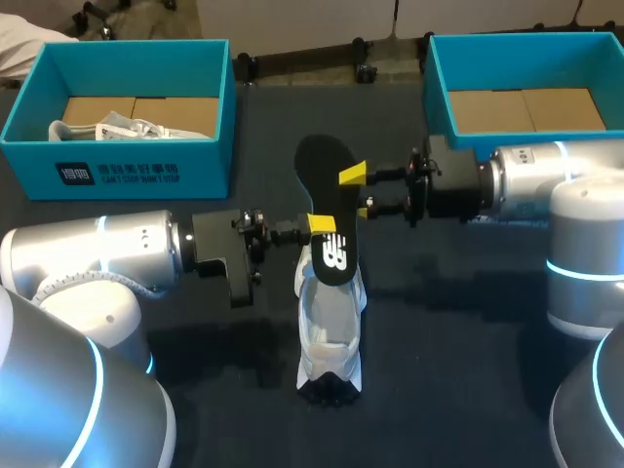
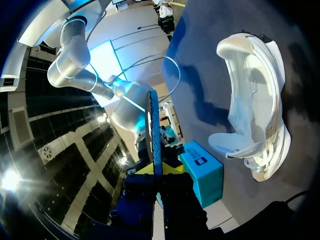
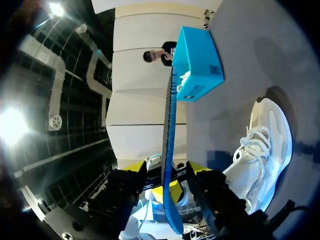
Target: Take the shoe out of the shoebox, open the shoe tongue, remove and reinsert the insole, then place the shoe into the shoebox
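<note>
Twice over, recorded thin black foam insole [image 1: 327, 180] clenched, by left gripper [image 1: 320, 224] at printed end and right gripper [image 1: 358, 192] mid-length, held over white mesh sneaker [image 1: 331, 331] on dark table [image 1: 468, 322].

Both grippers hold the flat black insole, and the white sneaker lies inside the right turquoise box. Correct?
No. In the head view the white sneaker lies on the dark table, not in the right turquoise box. The left gripper and right gripper hold the flat black insole.
</note>
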`<state>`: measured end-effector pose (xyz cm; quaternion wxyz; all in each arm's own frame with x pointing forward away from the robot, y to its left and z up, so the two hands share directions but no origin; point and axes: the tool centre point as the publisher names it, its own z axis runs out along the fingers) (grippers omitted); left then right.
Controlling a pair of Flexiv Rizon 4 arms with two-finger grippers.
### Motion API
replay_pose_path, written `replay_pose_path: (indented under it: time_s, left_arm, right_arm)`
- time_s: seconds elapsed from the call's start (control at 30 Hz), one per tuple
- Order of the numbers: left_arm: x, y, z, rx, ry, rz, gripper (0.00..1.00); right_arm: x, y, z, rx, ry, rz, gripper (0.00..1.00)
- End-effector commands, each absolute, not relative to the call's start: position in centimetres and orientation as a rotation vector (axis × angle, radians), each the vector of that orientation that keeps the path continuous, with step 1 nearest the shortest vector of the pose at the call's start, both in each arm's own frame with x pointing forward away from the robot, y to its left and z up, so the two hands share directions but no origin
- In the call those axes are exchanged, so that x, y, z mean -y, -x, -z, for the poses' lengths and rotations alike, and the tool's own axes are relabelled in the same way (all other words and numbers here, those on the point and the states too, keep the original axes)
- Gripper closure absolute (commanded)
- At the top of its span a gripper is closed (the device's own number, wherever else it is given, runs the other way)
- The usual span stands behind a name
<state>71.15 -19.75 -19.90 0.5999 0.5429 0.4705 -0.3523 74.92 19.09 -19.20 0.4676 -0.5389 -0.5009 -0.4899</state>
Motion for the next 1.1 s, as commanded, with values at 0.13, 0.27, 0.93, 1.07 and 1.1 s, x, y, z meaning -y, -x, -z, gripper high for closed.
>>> replay_pose_path:
  time_s: [0.13, 0.27, 0.93, 1.07, 1.1]
  left_arm:
    - [19.76, -70.97, 20.04, -1.089, -1.252, 0.808, 1.0]
    - [19.73, -70.98, 20.05, -1.088, -1.251, 0.81, 1.0]
    - [19.63, -70.98, 20.14, -1.089, -1.253, 0.824, 1.0]
    - [19.63, -70.98, 20.14, -1.089, -1.253, 0.824, 1.0]
    - [19.63, -70.98, 20.14, -1.089, -1.253, 0.824, 1.0]
  right_arm:
    - [-19.33, -74.55, 19.14, 1.224, 1.336, 1.213, 0.53]
    - [-19.39, -74.5, 19.23, 1.222, 1.342, 1.211, 0.55]
    - [-19.83, -74.4, 19.23, 1.22, 1.342, 1.208, 0.61]
    - [-19.92, -74.4, 19.25, 1.218, 1.34, 1.21, 0.62]
    - [-19.97, -74.38, 19.28, 1.217, 1.34, 1.211, 0.62]
